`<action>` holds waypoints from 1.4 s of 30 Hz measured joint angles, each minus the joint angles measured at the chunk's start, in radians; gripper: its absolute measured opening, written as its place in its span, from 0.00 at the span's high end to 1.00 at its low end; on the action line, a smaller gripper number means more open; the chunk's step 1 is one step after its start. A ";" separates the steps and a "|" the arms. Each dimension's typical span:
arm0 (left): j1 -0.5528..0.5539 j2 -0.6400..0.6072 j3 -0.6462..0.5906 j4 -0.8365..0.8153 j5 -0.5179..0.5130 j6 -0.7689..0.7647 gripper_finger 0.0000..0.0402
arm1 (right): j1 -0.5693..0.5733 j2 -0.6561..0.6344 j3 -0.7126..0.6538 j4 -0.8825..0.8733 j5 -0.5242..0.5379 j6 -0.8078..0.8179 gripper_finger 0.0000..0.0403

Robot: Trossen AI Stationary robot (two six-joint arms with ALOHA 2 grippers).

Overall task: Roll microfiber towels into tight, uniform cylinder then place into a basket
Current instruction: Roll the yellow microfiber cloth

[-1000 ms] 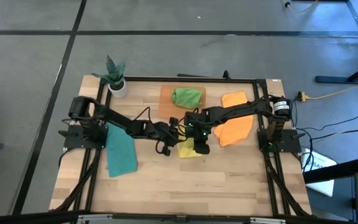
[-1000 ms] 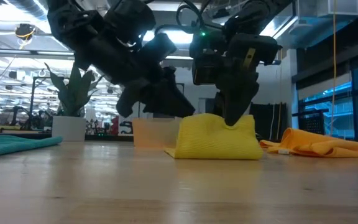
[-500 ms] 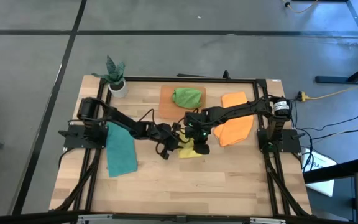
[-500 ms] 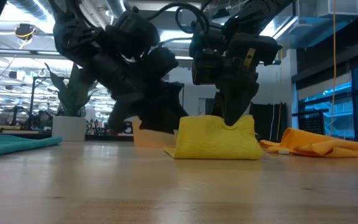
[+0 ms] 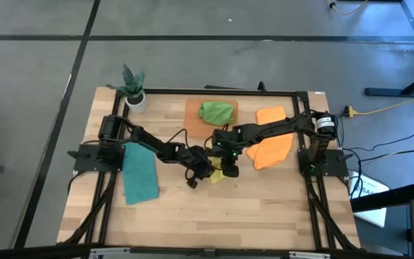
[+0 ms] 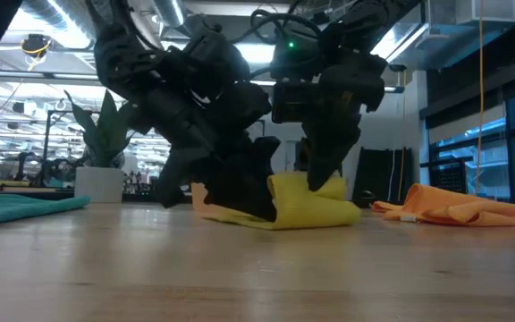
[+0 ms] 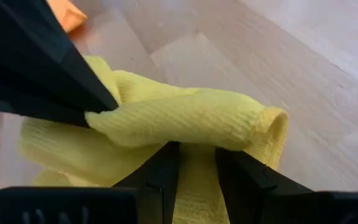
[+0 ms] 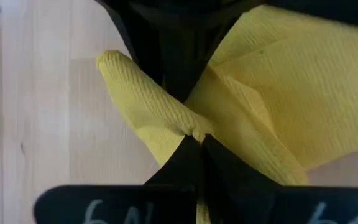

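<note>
A yellow towel (image 5: pixel 218 175) lies bunched at mid-table, its lower layer on the wood and a fold raised above it. My right gripper (image 8: pixel 197 138) is shut on that fold. My left gripper (image 7: pixel 196 149) comes in from the table's left with its fingers a narrow gap apart, their tips at the towel. The orange basket (image 5: pixel 192 119) stands at the far edge, and a green towel (image 5: pixel 216 111) lies in it. A teal towel (image 5: pixel 140 173) lies flat at the left. An orange towel lies at the right. My left gripper's fingertips (image 7: pixel 166 155) meet the underside of the raised fold (image 7: pixel 191 124), and the lower layer shows in the gap between them. They slant down from the table's left; whether they pinch cloth I cannot tell. My right gripper pinches a gathered fold (image 8: pixel 194 132) of the yellow towel between its two shut fingers, slanting down from above. The fold is lifted and the towel's lower part (image 6: pixel 240 215) rests on the table.
A small white pot with a plant (image 5: pixel 136 97) stands at the far left corner. The dark frame rails (image 5: pixel 214 91) run along the table's edges. Bare wood (image 5: pixel 214 216) lies along the near side.
My left gripper has moved down and toward the table's near side, up against the yellow towel. My right gripper has tipped without leaving its place. The towel, which stood tall under the right gripper, now sits lower and its lower edge has spread toward the left.
</note>
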 joint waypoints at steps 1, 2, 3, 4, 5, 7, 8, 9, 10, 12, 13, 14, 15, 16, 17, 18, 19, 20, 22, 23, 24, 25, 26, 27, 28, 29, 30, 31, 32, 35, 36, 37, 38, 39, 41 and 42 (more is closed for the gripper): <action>0.000 0.000 0.008 -0.015 0.000 0.000 0.75 | -0.001 0.000 0.000 0.002 0.001 -0.001 0.98; 0.000 -0.001 0.011 -0.023 0.000 0.000 0.75 | -0.001 0.000 0.000 0.006 0.005 -0.001 0.98; 0.000 -0.001 0.012 -0.027 0.000 0.000 0.75 | -0.002 0.000 0.000 0.010 0.008 -0.003 0.98; 0.000 -0.001 0.014 -0.029 0.000 0.000 0.75 | -0.002 0.001 0.000 0.016 0.008 -0.004 0.98; 0.000 -0.001 0.016 -0.032 0.001 0.000 0.75 | -0.002 0.004 0.000 0.026 0.009 -0.011 0.98; -0.003 -0.001 0.017 -0.033 0.001 -0.001 0.75 | -0.002 0.012 0.000 0.044 0.010 -0.024 0.98; -0.005 -0.001 0.017 -0.036 0.001 -0.001 0.75 | -0.002 0.017 0.000 0.050 0.010 -0.026 0.98; -0.006 -0.001 0.018 -0.042 0.001 -0.001 0.75 | -0.002 0.023 0.000 0.056 0.010 -0.026 0.98; -0.008 -0.002 0.018 -0.046 0.001 -0.001 0.75 | -0.002 0.029 0.000 0.056 0.010 -0.026 0.98; -0.012 -0.003 0.019 -0.051 0.000 -0.004 0.75 | -0.005 0.036 0.000 0.060 0.010 -0.027 0.98; -0.013 -0.003 0.019 -0.050 -0.001 -0.004 0.75 | -0.006 0.037 0.000 0.060 0.009 -0.029 0.98; -0.016 -0.003 0.019 -0.051 -0.003 -0.004 0.75 | -0.006 0.037 0.000 0.060 0.009 -0.036 0.98; -0.017 -0.003 0.019 -0.051 -0.003 -0.004 0.75 | -0.006 0.037 0.000 0.060 0.009 -0.045 0.97; -0.018 -0.003 0.019 -0.053 -0.003 -0.005 0.75 | -0.006 0.037 0.000 0.060 0.008 -0.048 0.96; -0.019 -0.003 0.019 -0.054 -0.003 -0.011 0.75 | -0.006 0.037 0.000 0.062 0.008 -0.049 0.95; -0.019 -0.003 0.019 -0.054 -0.003 -0.023 0.75 | -0.006 0.038 0.000 0.067 0.008 -0.049 0.94; -0.019 -0.003 0.019 -0.054 -0.002 -0.032 0.75 | -0.006 0.038 0.000 0.072 0.009 -0.048 0.92; -0.019 -0.003 0.019 -0.055 -0.001 -0.036 0.75 | -0.006 0.038 0.000 0.079 0.011 -0.049 0.89; -0.020 -0.003 0.019 -0.058 0.000 -0.056 0.75 | -0.006 0.038 0.000 0.087 0.016 -0.049 0.85; -0.021 -0.003 0.019 -0.060 -0.004 -0.061 0.75 | -0.006 0.038 0.000 0.089 0.023 -0.050 0.83; -0.025 -0.004 0.019 -0.062 -0.015 -0.066 0.75 | -0.006 0.038 0.000 0.091 0.034 -0.051 0.80; -0.030 -0.005 0.019 -0.063 -0.037 -0.073 0.75 | -0.006 0.038 0.000 0.091 0.044 -0.051 0.78; -0.037 -0.009 0.019 -0.069 -0.066 -0.080 0.75 | -0.006 0.038 0.000 0.092 0.054 -0.052 0.76; -0.045 -0.017 0.019 -0.083 -0.098 -0.081 0.75 | -0.006 0.038 0.000 0.092 0.064 -0.052 0.74; -0.054 -0.025 0.019 -0.095 -0.127 -0.080 0.75 | -0.006 0.038 0.000 0.092 0.075 -0.052 0.72; -0.063 -0.032 0.018 -0.108 -0.159 -0.080 0.75 | -0.006 0.038 0.000 0.091 0.085 -0.052 0.70; -0.073 -0.047 0.017 -0.131 -0.191 -0.080 0.75 | -0.007 0.038 0.000 0.090 0.092 -0.052 0.69; -0.083 -0.066 0.016 -0.157 -0.218 -0.080 0.75 | -0.007 0.038 0.000 0.088 0.094 -0.052 0.68; -0.094 -0.082 0.016 -0.172 -0.240 -0.080 0.75 | -0.007 0.038 0.000 0.088 0.095 -0.052 0.67; -0.123 -0.136 0.016 -0.243 -0.281 -0.088 0.75 | -0.007 0.038 0.000 0.088 0.105 -0.049 0.65; -0.132 -0.151 0.016 -0.260 -0.289 -0.087 0.75 | -0.007 0.038 0.000 0.088 0.117 -0.050 0.65; -0.139 -0.165 0.017 -0.271 -0.298 -0.088 0.75 | -0.007 0.038 0.000 0.088 0.134 -0.049 0.65; -0.149 -0.181 0.017 -0.296 -0.314 -0.088 0.75 | -0.007 0.038 0.000 0.088 0.146 -0.049 0.65; -0.159 -0.198 0.016 -0.319 -0.333 -0.088 0.75 | -0.007 0.038 0.000 0.089 0.154 -0.049 0.65; -0.177 -0.223 0.016 -0.320 -0.373 -0.088 0.75 | -0.007 0.038 0.000 0.090 0.156 -0.049 0.65; -0.185 -0.234 0.016 -0.318 -0.389 -0.088 0.75 | -0.007 0.038 0.000 0.090 0.158 -0.049 0.65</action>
